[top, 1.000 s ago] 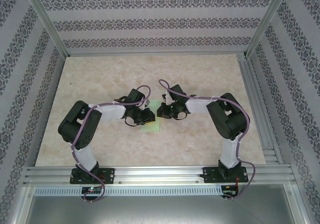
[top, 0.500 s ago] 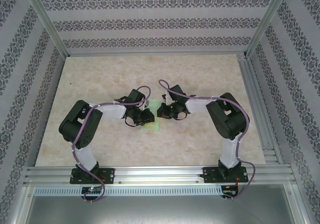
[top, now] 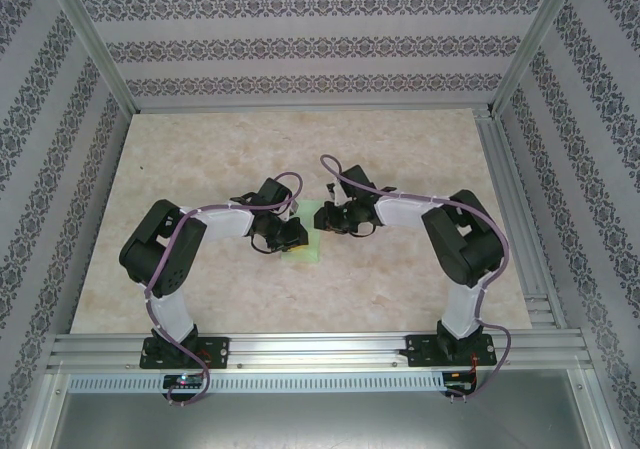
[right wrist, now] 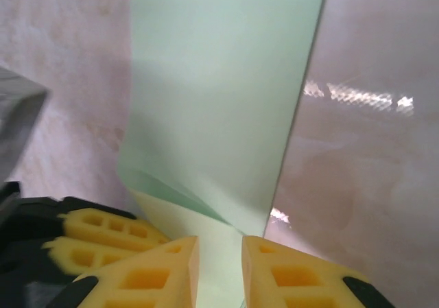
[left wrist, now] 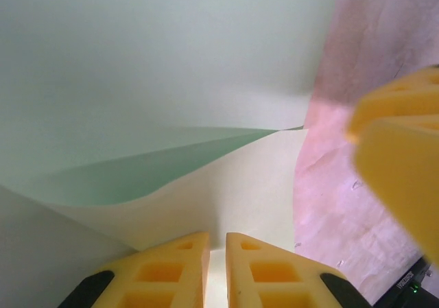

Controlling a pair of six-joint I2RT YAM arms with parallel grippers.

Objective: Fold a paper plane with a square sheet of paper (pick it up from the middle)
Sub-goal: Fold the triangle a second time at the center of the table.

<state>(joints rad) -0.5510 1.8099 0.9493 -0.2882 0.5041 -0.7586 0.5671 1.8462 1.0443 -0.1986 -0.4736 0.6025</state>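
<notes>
The square sheet of paper [top: 306,252] is pale green and lies partly folded on the table between my two grippers. My left gripper [top: 292,235] presses in from the left. In the left wrist view its jaws [left wrist: 217,246] stand almost together on a raised fold of the sheet [left wrist: 171,61]. My right gripper [top: 322,219] sits at the sheet's far right side. Its jaws [right wrist: 219,250] stand apart, with a flap of the sheet [right wrist: 219,81] loose in the gap. The paper plane is not finished yet.
The marble-patterned table [top: 200,159] has patterned walls on three sides and an aluminium rail [top: 320,347] at the near edge. The right gripper's yellow fingers [left wrist: 401,150] show close beside the left one, and the left gripper's fingers [right wrist: 103,232] show in the right wrist view.
The right gripper's jaws have parted from the paper, and the right arm has shifted slightly back and to the right. The left gripper keeps its hold in place.
</notes>
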